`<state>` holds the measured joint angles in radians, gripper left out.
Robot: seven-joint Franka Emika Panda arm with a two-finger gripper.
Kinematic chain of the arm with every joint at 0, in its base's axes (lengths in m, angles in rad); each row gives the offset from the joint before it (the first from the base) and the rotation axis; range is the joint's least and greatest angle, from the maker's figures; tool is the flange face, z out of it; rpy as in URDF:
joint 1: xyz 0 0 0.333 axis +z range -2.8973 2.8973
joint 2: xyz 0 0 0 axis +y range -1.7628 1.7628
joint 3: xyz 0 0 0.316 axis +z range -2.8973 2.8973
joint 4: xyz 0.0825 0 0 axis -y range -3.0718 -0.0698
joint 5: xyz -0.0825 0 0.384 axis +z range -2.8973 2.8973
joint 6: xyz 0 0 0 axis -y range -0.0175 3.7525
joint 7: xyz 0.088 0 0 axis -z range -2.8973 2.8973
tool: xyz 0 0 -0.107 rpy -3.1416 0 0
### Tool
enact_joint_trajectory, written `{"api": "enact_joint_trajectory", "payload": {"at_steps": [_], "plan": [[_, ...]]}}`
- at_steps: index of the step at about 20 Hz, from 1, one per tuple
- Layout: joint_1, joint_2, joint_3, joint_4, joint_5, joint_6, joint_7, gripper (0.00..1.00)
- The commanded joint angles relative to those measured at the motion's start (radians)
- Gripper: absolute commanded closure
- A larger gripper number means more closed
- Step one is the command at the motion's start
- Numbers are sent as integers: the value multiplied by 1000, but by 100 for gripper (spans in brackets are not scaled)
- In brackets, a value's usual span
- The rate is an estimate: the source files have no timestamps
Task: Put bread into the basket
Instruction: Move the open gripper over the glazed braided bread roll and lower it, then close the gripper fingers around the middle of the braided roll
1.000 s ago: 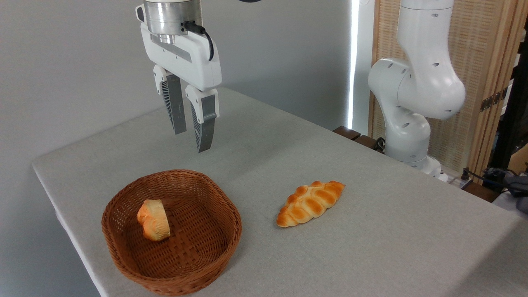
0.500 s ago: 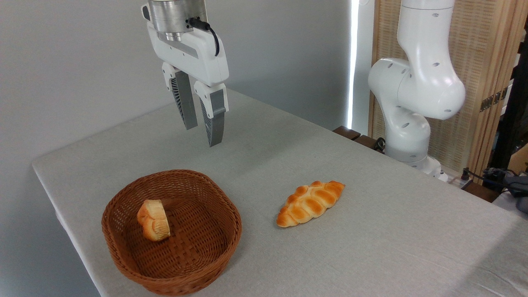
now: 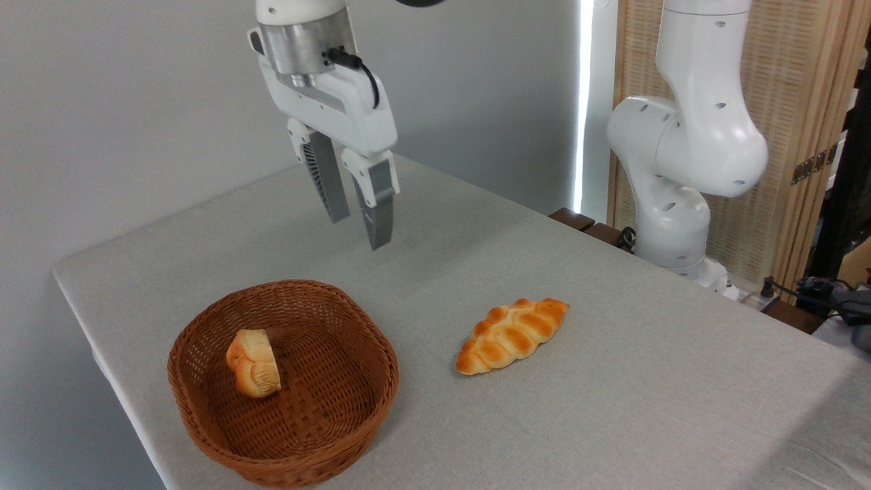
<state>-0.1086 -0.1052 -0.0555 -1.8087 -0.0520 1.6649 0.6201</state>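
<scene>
Grey cloth table [image 3: 612,408] bears braided bread [image 3: 512,335], woven basket [image 3: 204,435]; pincer [image 3: 358,231] fully open, empty.

Braided golden-orange bread [image 3: 512,336] lying flat on the table, right of the reddish-brown wicker basket [image 3: 340,435], apart

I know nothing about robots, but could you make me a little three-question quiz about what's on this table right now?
1. True or false: the braided bread lies inside the basket.
2. What already sits in the basket?
3. The gripper is: A) holding the loaf, B) empty and raised above the table, C) touching the basket.

Key: 1 false, it lies on the table to the right of the basket; 2 a small bread chunk; 3 B.
</scene>
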Motion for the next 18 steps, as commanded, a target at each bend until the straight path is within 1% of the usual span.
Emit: {"api": "enact_joint_trajectory", "payload": {"at_steps": [1, 3, 7, 10, 13, 15, 18], "plan": [[10, -125, 29, -193, 17, 70, -2, 0], [9, -157, 46, -272, 66, 82, -2, 0], [9, -223, 51, -400, 110, 148, 10, 0], [9, -226, 54, -464, 127, 180, 24, 0], [9, -225, 54, -537, 184, 249, 43, 0], [10, -223, 58, -560, 196, 286, 43, 0], [10, -218, 83, -564, 198, 299, 44, 0]]}}
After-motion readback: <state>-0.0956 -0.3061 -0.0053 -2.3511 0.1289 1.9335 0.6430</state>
